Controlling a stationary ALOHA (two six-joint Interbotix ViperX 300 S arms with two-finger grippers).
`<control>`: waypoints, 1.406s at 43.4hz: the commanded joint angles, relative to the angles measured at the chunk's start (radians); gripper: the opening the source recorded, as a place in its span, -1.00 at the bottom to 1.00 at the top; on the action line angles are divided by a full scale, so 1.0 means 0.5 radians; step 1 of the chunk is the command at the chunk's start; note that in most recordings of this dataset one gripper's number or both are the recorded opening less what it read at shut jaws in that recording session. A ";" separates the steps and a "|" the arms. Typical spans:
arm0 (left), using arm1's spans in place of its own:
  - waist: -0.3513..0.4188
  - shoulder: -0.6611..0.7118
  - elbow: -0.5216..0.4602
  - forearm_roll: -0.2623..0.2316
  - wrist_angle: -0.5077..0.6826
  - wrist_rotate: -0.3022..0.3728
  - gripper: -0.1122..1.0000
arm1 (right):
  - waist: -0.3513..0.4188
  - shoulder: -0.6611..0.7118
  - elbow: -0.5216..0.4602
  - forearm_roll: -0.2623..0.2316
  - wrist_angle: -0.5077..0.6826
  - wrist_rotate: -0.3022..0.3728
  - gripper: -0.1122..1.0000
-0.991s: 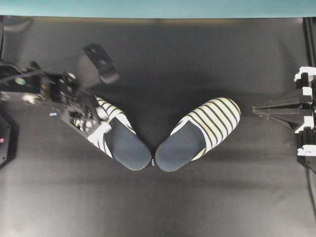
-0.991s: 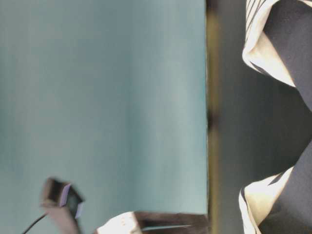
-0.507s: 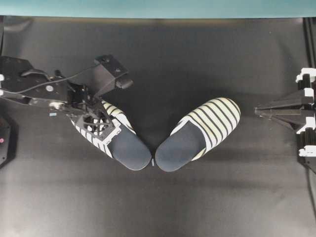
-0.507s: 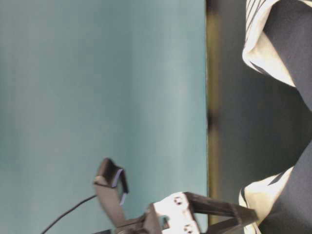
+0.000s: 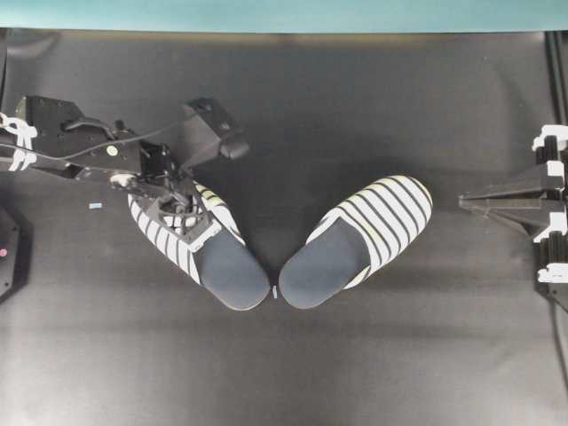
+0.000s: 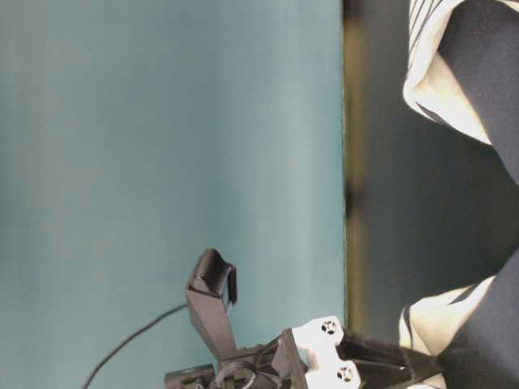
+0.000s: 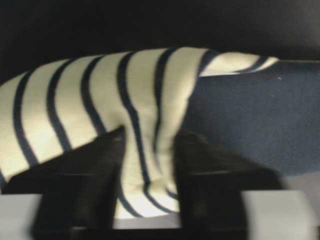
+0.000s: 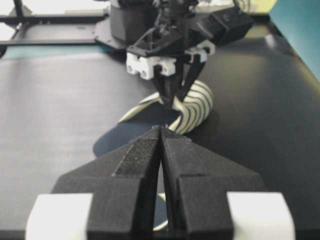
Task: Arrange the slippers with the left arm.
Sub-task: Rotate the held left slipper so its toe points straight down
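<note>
The left gripper (image 5: 188, 220) pinches the striped upper of the left slipper (image 5: 200, 244), its fingers (image 7: 95, 165) narrow around a fold of fabric. The other slipper (image 5: 355, 240) lies just beside it on the dark surface (image 5: 355, 355), heels apparently almost touching. The right gripper (image 8: 161, 145) rests well apart, fingers pressed together.

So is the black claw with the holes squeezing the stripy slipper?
Yes, shut on it. In the left wrist view the left gripper pinches a fold of the striped slipper's cream and navy upper between its fingers.
</note>
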 commanded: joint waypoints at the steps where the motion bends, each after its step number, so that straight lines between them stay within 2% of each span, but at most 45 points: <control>1: -0.006 -0.061 -0.077 0.006 -0.015 0.160 -0.51 | -0.006 0.009 -0.012 0.003 -0.021 -0.003 -0.80; 4: -0.003 -0.086 -0.141 0.009 -0.015 0.291 -0.76 | -0.006 0.009 -0.012 0.003 -0.025 -0.003 -0.80; 10: 0.000 -0.135 -0.301 0.015 -0.015 0.653 -0.77 | -0.006 0.009 -0.009 0.003 -0.028 0.000 -0.80; 12: 0.003 -0.123 -0.347 0.015 -0.012 0.742 -0.77 | -0.006 0.009 -0.012 0.003 -0.028 0.000 -0.80; 14: 0.000 -0.123 -0.371 0.015 -0.012 0.770 -0.77 | -0.009 0.009 -0.009 0.003 -0.025 0.000 -0.80; 24: 0.003 -0.025 -0.344 0.015 -0.064 0.779 -0.77 | -0.006 0.006 -0.003 0.028 -0.025 -0.003 -0.80; 34: -0.003 0.101 -0.316 0.015 -0.224 0.724 -0.77 | -0.006 0.006 0.003 0.028 -0.031 0.000 -0.80; 41: -0.028 0.141 -0.316 0.015 -0.252 0.721 -0.77 | -0.006 0.006 0.012 0.028 -0.031 0.000 -0.80; 49: -0.040 0.209 -0.279 0.015 -0.261 0.653 -0.77 | -0.006 0.006 0.015 0.028 -0.034 0.000 -0.80; 61: -0.046 0.252 -0.252 0.015 -0.304 0.663 -0.76 | -0.006 0.006 0.021 0.028 -0.034 0.000 -0.80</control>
